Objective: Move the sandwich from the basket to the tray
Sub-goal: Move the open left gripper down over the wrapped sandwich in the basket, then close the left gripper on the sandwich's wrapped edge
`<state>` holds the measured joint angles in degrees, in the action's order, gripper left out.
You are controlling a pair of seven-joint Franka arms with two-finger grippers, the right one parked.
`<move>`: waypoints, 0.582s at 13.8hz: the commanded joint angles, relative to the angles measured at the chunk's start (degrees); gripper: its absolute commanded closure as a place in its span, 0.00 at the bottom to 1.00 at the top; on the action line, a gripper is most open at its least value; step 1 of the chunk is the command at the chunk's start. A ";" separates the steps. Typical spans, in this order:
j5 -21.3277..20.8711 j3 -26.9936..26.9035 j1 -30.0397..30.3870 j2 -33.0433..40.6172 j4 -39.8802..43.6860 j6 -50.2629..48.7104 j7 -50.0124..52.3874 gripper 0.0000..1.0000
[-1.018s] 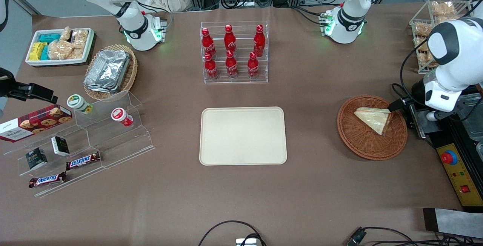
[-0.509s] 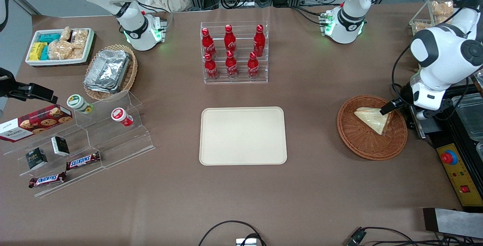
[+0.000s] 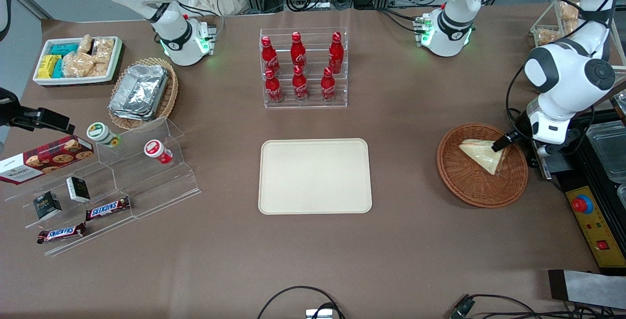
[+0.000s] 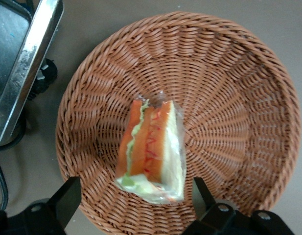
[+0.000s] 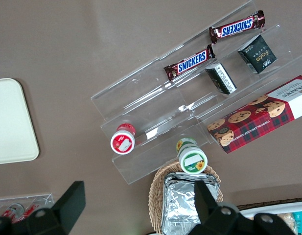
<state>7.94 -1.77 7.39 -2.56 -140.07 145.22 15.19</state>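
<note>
Six red cola bottles (image 3: 299, 67) stand in a clear rack (image 3: 304, 101); foil trays (image 3: 139, 91) fill an oval basket (image 3: 168, 99).

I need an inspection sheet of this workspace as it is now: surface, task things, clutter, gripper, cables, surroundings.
Surface: brown table cover, no spills seen.
Job's things: sandwich lies in basket; tray holds nothing.
Clutter: bottle rack, foil trays, snack bin, acrylic steps with snacks.
Gripper: left gripper open, above the sandwich, fingers still well clear of it, not touching.
Cables: black loop at the table edge nearest the front camera.
Surroundings: emergency-stop box toward the working arm's end.
</note>
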 commanded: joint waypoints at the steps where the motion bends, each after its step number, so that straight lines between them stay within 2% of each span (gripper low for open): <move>1: 0.41 0.36 0.26 -0.95 -1.17 3.31 0.54 0.00; 8: 2.78 0.54 -0.36 -4.55 -1.44 8.41 0.54 0.00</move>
<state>9.90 -1.54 7.34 -6.41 -140.78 151.03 15.21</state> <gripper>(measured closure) 0.000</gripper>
